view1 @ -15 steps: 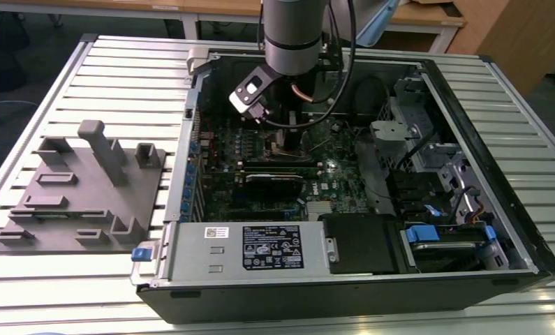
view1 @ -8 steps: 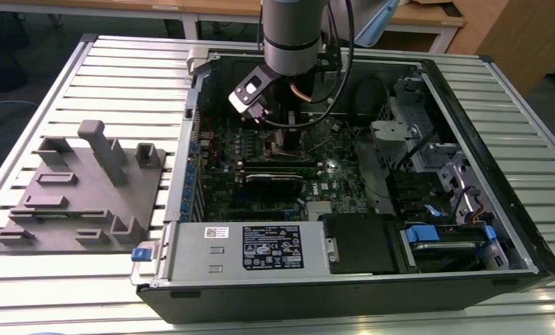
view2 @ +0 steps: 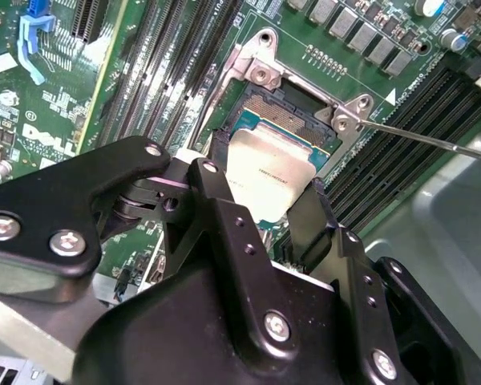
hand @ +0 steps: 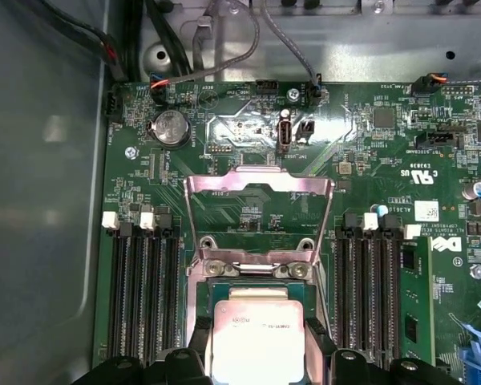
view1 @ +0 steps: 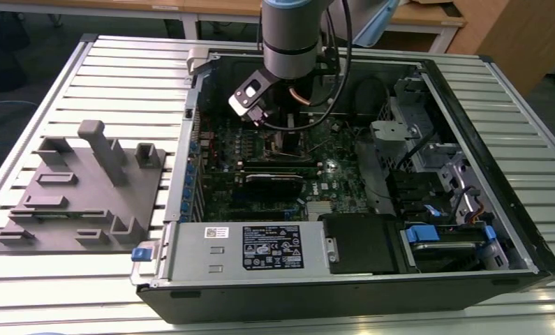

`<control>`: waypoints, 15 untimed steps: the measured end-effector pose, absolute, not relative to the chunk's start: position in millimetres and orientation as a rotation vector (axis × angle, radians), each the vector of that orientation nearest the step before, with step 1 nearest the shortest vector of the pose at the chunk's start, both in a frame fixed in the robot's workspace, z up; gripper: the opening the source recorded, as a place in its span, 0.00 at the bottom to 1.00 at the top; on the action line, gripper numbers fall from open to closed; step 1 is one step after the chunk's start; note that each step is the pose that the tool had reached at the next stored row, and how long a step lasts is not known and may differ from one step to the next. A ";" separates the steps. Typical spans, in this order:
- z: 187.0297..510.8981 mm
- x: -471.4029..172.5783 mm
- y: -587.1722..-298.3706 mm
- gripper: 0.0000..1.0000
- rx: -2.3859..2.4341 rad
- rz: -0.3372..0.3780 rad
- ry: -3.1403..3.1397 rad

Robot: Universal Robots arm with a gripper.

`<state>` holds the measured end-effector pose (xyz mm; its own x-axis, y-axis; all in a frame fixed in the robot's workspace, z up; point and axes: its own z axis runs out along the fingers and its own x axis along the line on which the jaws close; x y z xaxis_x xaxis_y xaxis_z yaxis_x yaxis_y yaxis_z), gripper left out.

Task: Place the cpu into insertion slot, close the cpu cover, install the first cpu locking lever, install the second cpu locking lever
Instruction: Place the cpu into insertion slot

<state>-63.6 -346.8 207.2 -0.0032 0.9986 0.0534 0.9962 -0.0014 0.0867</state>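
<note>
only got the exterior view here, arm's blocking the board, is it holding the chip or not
Observer: Yes, in the second wrist view the black gripper is shut on the flat square cpu with a dull silvery metal top.
Operator: is it over the socket
Observer: It is over the square dark insertion slot; part of the slot's contact field shows past its edge.
Operator: cover down yet
Observer: No, in the first wrist view the thin silver metal cpu cover frame is swung open, off the slot.

Silvery-tan cpu (hand: 256, 341), green mobo (hand: 248, 212), silver cpu cover (hand: 259, 186), black mem. slots (hand: 140, 297), poss. blue clip (hand: 474, 353)
</note>
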 end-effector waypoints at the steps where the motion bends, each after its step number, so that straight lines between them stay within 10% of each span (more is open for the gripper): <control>1: 207.2 -63.6 -346.8 0.54 2.201 0.155 2.203; 15: 200.1 -67.4 -345.6 0.54 2.213 0.153 2.189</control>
<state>-67.4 -345.6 200.1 0.0086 0.9986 0.0523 0.9961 -0.0131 0.0867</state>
